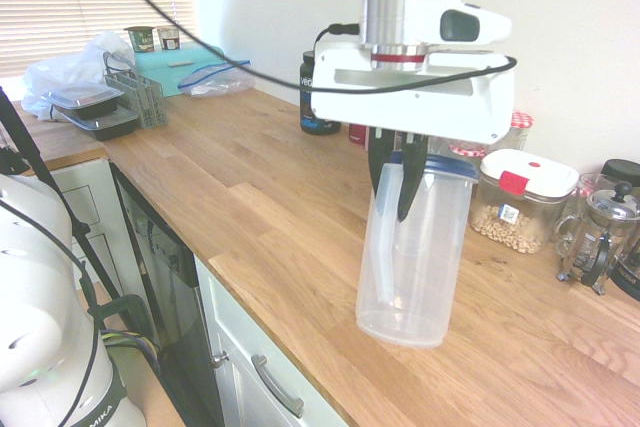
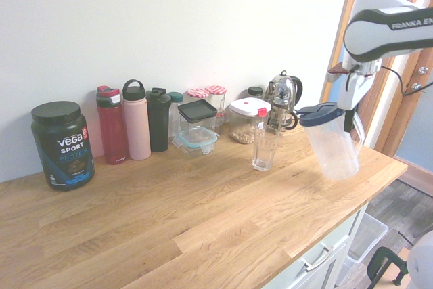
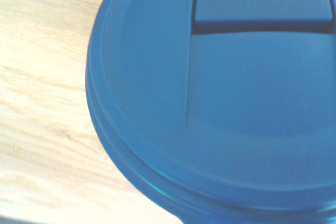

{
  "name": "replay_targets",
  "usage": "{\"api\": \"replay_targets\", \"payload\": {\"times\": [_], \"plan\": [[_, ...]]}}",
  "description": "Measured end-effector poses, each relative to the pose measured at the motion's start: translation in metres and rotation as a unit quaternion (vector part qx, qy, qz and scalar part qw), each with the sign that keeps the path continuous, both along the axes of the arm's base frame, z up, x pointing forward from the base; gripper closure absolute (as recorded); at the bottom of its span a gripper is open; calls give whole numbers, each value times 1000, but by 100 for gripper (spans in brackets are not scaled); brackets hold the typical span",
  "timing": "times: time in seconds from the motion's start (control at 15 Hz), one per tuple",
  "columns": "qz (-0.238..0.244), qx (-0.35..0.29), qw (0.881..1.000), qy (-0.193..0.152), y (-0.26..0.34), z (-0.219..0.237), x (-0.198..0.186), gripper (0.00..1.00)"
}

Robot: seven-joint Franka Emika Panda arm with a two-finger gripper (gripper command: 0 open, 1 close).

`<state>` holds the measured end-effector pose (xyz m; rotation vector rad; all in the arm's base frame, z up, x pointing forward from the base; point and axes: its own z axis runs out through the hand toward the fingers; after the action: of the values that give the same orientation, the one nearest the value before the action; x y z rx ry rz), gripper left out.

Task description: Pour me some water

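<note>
The hand (image 2: 350,114) sits at the right of the second exterior view, clamped on the handle of a clear plastic jug (image 2: 333,148) with a blue lid (image 2: 319,113), which it holds tilted and clear of the worktop (image 2: 203,221). No water can be made out through the jug's wall. The drinking glass (image 2: 265,147) stands upright left of the jug, near the middle of the frame, a gap between them. To pour well, the arm likely needs to bring the spout over the glass's mouth before tipping further, then tilt slowly. Close behind the glass stand a white-lidded container (image 2: 247,120) and a French press (image 2: 282,99), so little room exists for a wide swing.
</note>
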<state>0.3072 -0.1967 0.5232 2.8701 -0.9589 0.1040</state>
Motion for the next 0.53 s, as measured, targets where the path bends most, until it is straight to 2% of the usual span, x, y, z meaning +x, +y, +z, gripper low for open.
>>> {"api": "replay_targets", "payload": {"times": [0.27, 0.4, 0.53], "plan": [[-14, 19, 996, -84, -5, -33, -62, 100], [-19, 27, 991, -132, -14, -30, -86, 100], [-20, 34, 983, -178, -17, -20, -92, 100]]}}
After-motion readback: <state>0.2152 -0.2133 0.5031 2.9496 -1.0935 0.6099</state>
